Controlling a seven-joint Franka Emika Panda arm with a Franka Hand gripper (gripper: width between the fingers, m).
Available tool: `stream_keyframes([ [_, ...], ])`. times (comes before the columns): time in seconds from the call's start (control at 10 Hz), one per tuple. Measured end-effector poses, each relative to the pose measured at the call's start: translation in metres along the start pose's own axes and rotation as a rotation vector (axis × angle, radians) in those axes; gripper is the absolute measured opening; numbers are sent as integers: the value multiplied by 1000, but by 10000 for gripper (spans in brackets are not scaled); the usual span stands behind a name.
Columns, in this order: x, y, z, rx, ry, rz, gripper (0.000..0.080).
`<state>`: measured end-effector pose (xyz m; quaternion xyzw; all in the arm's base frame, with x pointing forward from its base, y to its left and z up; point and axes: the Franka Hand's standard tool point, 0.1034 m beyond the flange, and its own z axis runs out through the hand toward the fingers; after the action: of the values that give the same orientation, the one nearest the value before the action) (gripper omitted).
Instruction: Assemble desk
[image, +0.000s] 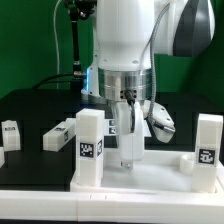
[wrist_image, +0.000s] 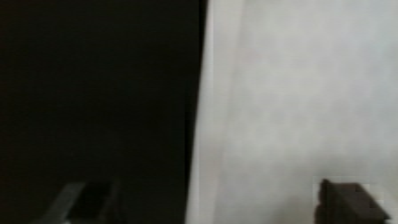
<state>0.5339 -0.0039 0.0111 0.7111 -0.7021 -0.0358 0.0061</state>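
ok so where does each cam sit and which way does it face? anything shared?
Exterior view: off the arm, low by the tabletop near rim, facing across it at the arm; shows arm and pincer over a white panel.
Wrist view: on the wrist, looking down along the pincer; only two dark fingertips show, above a white surface beside black table.
Shared: the pincer and probably that white panel; the wrist view is too blurred to confirm.

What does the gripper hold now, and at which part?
Nothing yet: the gripper is still open and closing, over a white panel.
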Motion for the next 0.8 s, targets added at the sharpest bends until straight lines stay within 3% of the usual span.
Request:
stream_keyframes([
  [0.1,1,0,1,-1,0,-3,428],
  [0.3,0,1,1,-2,0,-6,79],
  [0.8,2,3,1,-4,-1,-2,73],
])
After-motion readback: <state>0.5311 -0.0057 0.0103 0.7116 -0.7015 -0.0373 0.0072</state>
